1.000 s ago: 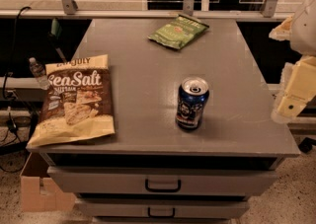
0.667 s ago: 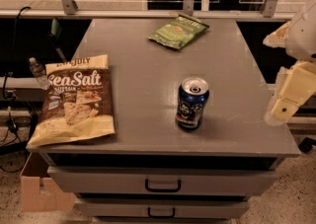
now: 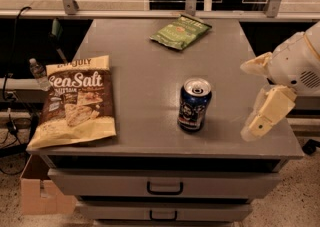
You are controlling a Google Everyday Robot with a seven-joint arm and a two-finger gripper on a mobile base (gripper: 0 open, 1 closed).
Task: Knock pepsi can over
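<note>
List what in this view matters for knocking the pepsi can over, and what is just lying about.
For the job: pepsi can, upright near the front; gripper, open, right of the can, not touching it.
Lying about: Sea Salt bag, front left; green bag, at the back; bottle, off the left edge.

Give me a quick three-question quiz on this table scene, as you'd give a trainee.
1. True or false: the small dark blue aluminium pepsi can stands upright.
2. The robot's cream two-finger gripper is: A) right of the can in view, not touching it; B) clamped on it; C) directly above it.
3. What lies flat at the grey metal table's far edge?
Key: 1 true; 2 A; 3 the crumpled green foil snack bag.
</note>
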